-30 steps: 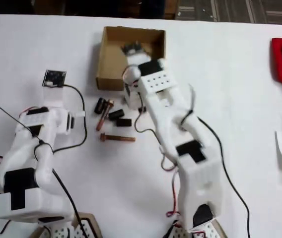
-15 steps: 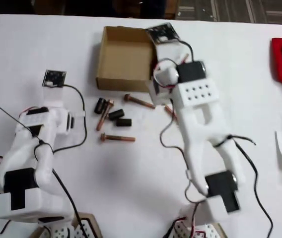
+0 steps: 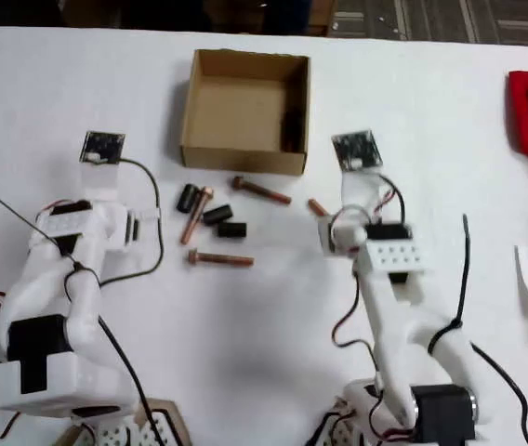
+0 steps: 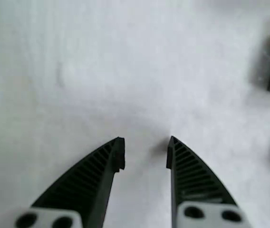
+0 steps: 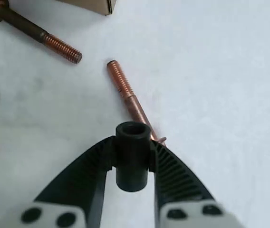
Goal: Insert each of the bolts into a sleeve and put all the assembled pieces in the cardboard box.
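White table (image 3: 450, 139) is noted beneath everything. Cardboard box (image 3: 245, 111) is set at the far middle, and a dark piece (image 3: 292, 130) is seen inside against its right wall. Left gripper (image 4: 145, 152), well left of the box front, is spread over bare table. Right gripper (image 5: 132, 154), near the box's front right corner, is pinched on a black sleeve (image 5: 132, 178), over a copper bolt (image 5: 125, 90). Three more bolts (image 3: 219, 258) and three loose sleeves (image 3: 217, 215) are scattered before the box.

I see copper-toned metal on the bolt (image 5: 125, 90), threads rough, shank smoother. The sleeve (image 5: 132, 166) looks smooth matt black. The right gripper (image 5: 131, 145) has ribbed black plastic fingers (image 5: 178, 178). The box (image 3: 241, 158) is dull brown cardboard; the table (image 3: 245, 353), matt white.
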Motion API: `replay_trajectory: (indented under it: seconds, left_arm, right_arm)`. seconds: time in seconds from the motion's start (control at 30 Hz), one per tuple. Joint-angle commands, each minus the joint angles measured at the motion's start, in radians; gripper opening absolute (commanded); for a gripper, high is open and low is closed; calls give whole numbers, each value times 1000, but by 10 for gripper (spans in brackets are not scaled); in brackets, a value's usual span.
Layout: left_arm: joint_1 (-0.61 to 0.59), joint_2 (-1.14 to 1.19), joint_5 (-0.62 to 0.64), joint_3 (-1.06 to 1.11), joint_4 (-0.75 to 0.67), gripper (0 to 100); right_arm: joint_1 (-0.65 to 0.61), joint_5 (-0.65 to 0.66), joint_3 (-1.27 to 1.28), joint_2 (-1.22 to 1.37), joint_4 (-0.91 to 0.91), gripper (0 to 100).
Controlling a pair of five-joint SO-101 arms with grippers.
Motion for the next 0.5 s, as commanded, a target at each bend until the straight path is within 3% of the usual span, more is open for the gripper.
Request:
replay_trajectory:
  seconds: [0.0,0.13,0.47]
  left_arm:
    - [18,0,-9,-33,9,170]
    - [20,0,-9,-33,9,170]
    - [37,2,-9,-33,9,170]
  right_arm:
    - [5,5,89,-48,-171,22]
    - [13,-95,176,-62,-311,22]
    - [5,-72,189,-79,-357,22]
